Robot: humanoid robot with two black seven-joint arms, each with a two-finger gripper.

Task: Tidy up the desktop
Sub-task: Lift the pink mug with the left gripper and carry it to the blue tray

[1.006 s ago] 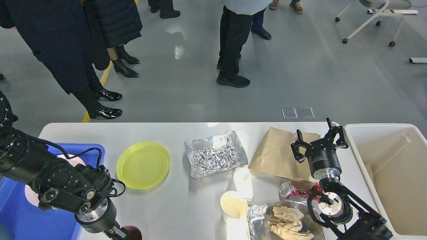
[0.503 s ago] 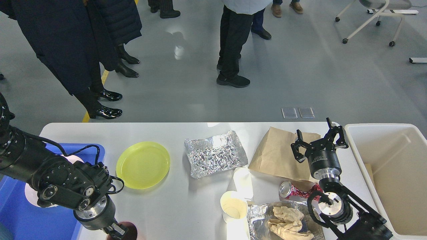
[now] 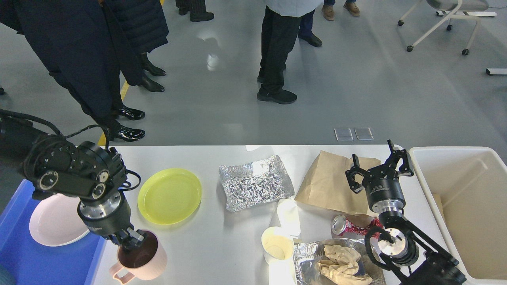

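The white desktop [image 3: 222, 237] carries scattered items. My left gripper [image 3: 130, 240] points down and is shut on the rim of a pink mug [image 3: 148, 261] with a dark inside, held at the front left beside the blue tray [image 3: 23, 265]. My right gripper [image 3: 378, 163] is open and empty, pointing level toward the back over the brown paper bag [image 3: 326, 184]. A yellow plate [image 3: 169, 196], an empty foil tray [image 3: 255, 182], a crushed red can [image 3: 348, 226], an upright paper cup [image 3: 277, 245], a white cup lying on its side [image 3: 288, 215] and a foil tray holding crumpled paper [image 3: 336, 263] lie on the desktop.
A pink plate [image 3: 51, 223] lies in the blue tray. A cream plastic bin [image 3: 467, 190] stands at the right end of the table. People stand on the grey floor beyond the far edge; an office chair [image 3: 443, 19] is at the back right.
My left arm has risen and swung left and back, bringing the pink mug up into view from the bottom edge. The pink plate in the tray is now uncovered. The right arm has not moved.
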